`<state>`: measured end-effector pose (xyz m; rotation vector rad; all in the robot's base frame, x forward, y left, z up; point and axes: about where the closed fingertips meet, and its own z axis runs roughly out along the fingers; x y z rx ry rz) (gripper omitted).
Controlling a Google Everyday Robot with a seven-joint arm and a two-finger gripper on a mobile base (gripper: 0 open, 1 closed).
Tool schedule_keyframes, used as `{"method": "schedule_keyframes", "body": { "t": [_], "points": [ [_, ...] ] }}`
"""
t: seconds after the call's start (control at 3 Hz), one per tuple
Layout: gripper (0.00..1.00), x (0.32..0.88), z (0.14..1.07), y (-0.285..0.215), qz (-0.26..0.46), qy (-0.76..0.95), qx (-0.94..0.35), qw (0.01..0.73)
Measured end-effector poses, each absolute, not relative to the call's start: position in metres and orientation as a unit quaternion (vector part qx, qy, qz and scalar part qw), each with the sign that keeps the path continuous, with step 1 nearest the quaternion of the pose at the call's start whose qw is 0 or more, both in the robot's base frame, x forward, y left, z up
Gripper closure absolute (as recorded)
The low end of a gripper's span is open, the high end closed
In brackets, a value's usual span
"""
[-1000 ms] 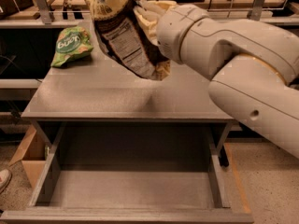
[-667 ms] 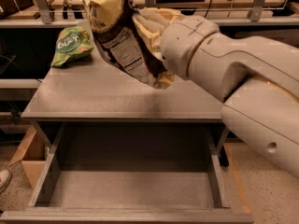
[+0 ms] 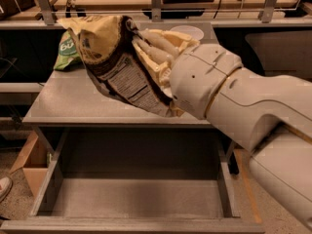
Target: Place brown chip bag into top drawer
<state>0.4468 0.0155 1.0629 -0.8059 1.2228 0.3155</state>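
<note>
My gripper [image 3: 146, 50] is shut on the brown chip bag [image 3: 117, 62], a crumpled brown foil bag with a tan-yellow end and a grey printed back. It holds the bag in the air over the grey cabinet top [image 3: 68, 104], near its front edge. The top drawer [image 3: 136, 199] stands pulled out and open below, wide, shallow and grey, with nothing in it. My pale arm [image 3: 243, 106] fills the right side of the view and hides the cabinet's right part.
A green chip bag [image 3: 66, 52] lies at the cabinet top's far left, partly behind the brown bag. A white bowl [image 3: 187, 31] sits at the far right. A cardboard box [image 3: 31, 165] stands on the floor left of the drawer. Shelving lies behind.
My arm has come toward the front of the cabinet with the brown chip bag still held. The bag now hangs nearer the open drawer.
</note>
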Motion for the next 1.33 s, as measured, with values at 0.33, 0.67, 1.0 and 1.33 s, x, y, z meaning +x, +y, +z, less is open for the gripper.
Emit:
{"method": "schedule_keyframes", "body": {
  "t": [0.33,0.67,1.0,1.33],
  "points": [
    [1.00,0.444,1.060,0.022,0.155,0.554,-0.373,0.728],
    [1.00,0.421,1.055,0.041,0.187,0.541,-0.382,0.726],
    [1.00,0.393,1.039,0.067,0.223,0.531,-0.402,0.712],
    [1.00,0.374,1.022,0.085,0.248,0.531,-0.420,0.693]
  ]
}}
